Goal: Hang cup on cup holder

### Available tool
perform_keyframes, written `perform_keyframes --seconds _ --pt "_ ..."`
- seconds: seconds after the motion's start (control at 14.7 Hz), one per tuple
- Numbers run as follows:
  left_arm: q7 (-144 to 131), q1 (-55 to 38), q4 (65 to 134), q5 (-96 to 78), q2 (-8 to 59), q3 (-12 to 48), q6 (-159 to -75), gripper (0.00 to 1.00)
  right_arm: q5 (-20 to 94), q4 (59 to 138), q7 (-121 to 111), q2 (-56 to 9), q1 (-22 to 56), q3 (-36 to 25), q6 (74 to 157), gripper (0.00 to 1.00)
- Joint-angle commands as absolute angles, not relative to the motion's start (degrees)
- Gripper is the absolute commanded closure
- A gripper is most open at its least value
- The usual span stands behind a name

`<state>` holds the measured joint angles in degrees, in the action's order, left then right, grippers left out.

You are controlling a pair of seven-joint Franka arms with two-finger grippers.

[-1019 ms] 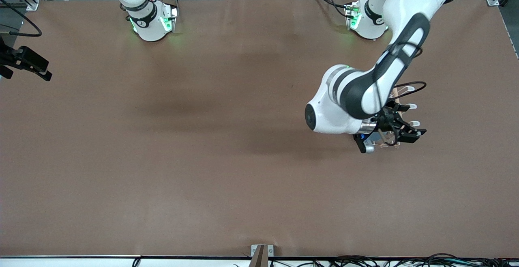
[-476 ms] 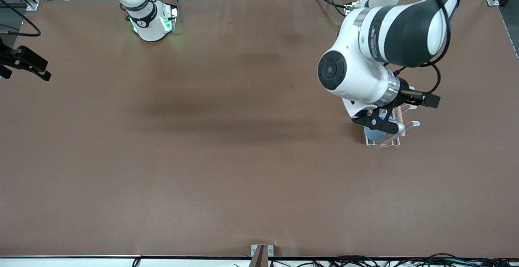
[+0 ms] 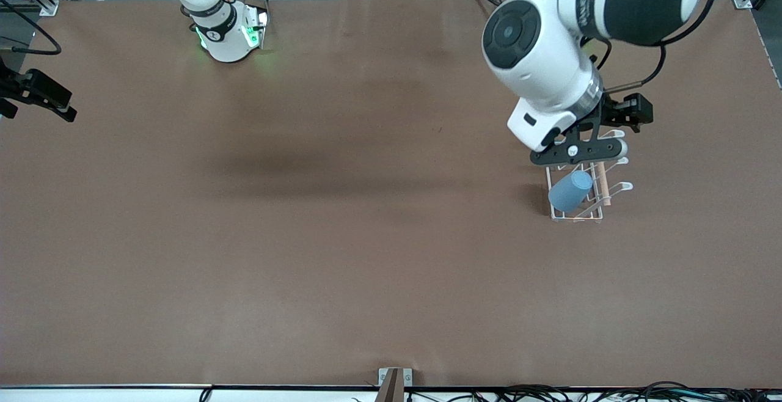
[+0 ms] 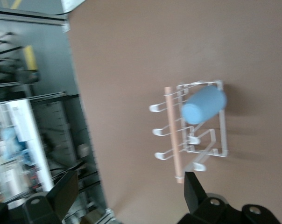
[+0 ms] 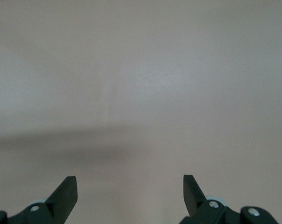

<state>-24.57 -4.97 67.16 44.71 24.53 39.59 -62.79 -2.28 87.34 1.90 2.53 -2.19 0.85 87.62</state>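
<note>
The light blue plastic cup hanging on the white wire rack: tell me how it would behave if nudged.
The light blue plastic cup looks thin-walled, so probably light. It sits tilted on a prong of the white wire rack, so a nudge would likely slide it off. Being round, it may then roll.

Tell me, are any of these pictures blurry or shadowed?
Front view: sharp; a soft dark shadow band crosses the brown table. Left wrist view: clear enough, showing the light blue plastic cup on the white wire cup holder. Right wrist view: only pale table and a faint shadow.
</note>
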Motion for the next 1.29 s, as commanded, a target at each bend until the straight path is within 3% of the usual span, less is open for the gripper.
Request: perform_keyframes --seconds 0.0,0.2,0.48,0.68,0.95,1.22 --pt "-24.79 1.65 67.5 34.58 21.98 39.73 -69.41 0.0 -1.32 87.89 2.37 3.43 -2.9 1.23 87.71 0.0" --pt "-24.08 6.85 70.03 22.03 16.02 35.98 -76.7 0.0 -1.32 87.89 2.46 3.43 -2.81 1.23 87.8 0.0" --pt "-21.46 2.65 84.0 5.48 1.96 17.09 -83.22 0.0 -1.32 87.89 2.46 3.43 -2.81 1.23 87.89 0.0" --pt "-17.33 -0.08 88.66 1.76 -3.32 9.51 -83.49 0.0 -1.32 87.89 2.46 3.43 -2.81 1.23 87.89 0.0" --pt "-10.3 1.05 96.57 1.5 -8.08 7.73 -87.8 0.0 -1.32 87.98 2.46 3.43 -2.9 1.23 87.71 0.0" --pt "-6.69 1.49 96.68 1.76 -8.61 8.0 -87.98 0.0 -1.32 87.89 2.46 3.43 -2.9 1.23 87.89 0.0"
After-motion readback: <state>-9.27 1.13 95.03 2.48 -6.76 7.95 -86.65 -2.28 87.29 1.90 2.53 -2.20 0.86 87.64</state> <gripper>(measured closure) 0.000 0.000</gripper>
